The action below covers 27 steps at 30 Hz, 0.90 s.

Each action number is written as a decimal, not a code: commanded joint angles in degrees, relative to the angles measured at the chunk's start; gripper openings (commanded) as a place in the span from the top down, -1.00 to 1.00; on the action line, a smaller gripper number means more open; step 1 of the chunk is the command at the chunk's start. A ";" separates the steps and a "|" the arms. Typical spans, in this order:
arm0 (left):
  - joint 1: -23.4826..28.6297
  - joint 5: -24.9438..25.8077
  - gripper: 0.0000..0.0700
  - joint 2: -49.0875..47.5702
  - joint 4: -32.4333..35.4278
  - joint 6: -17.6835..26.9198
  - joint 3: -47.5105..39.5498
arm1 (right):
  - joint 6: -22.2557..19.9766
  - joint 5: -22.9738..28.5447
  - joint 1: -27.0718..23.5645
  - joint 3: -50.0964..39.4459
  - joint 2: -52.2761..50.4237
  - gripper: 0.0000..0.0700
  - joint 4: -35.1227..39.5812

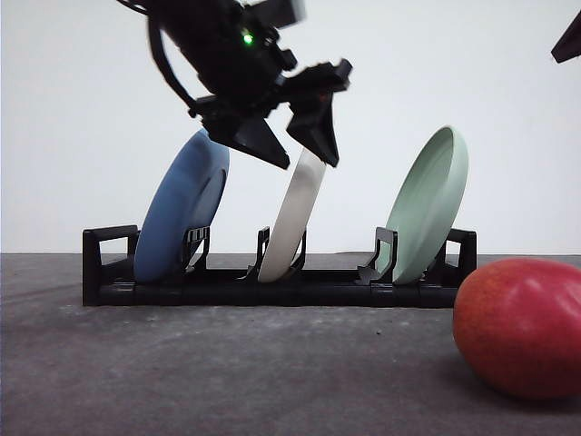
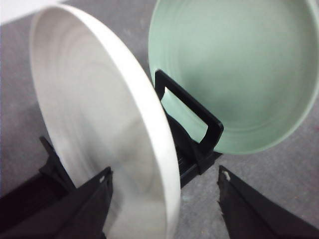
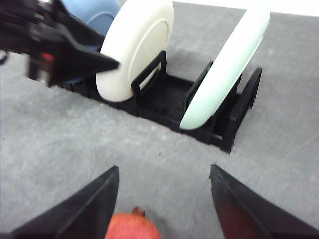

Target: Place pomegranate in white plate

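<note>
The white plate (image 1: 292, 218) stands on edge in the middle slot of a black rack (image 1: 272, 283). My left gripper (image 1: 307, 162) is open at the plate's top rim, with one finger on each side of it. In the left wrist view the white plate (image 2: 99, 124) rises between the dark fingers (image 2: 84, 209). The pomegranate (image 1: 522, 327), red and glossy, lies on the grey table in front of the rack's right end. My right gripper (image 3: 164, 172) hangs open over the pomegranate (image 3: 133, 226), which sits low between its fingers and apart from them.
A blue plate (image 1: 182, 209) leans in the rack's left slot and a pale green plate (image 1: 427, 204) in its right slot. Bare grey table (image 1: 227, 372) lies between the rack and the near edge. A dark bit of the right arm (image 1: 570, 41) shows at the upper right.
</note>
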 commanded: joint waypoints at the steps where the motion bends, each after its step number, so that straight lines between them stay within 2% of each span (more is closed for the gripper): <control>1: -0.57 -0.20 -0.11 2.14 -0.35 -0.24 2.97 | -0.70 0.24 0.22 0.87 0.11 -0.05 1.16; 8: -0.57 -0.65 -0.06 4.96 -1.12 -0.26 6.23 | -0.68 0.24 0.24 0.87 0.15 -0.05 3.06; 13: -0.57 -0.61 0.44 4.96 -1.20 -0.46 6.23 | -0.66 0.24 0.24 0.87 0.15 -0.05 3.06; 19: -0.57 -0.20 0.84 4.96 -1.18 -4.55 6.23 | -0.63 0.22 0.24 0.87 0.15 -0.05 3.06; 21: -0.57 0.02 0.95 4.96 -1.18 -5.64 6.23 | -0.63 0.22 0.24 0.87 0.15 -0.05 3.06; 27: -0.57 0.40 0.96 4.94 -1.18 -8.29 6.23 | -0.65 0.22 0.24 0.87 0.15 -0.05 3.04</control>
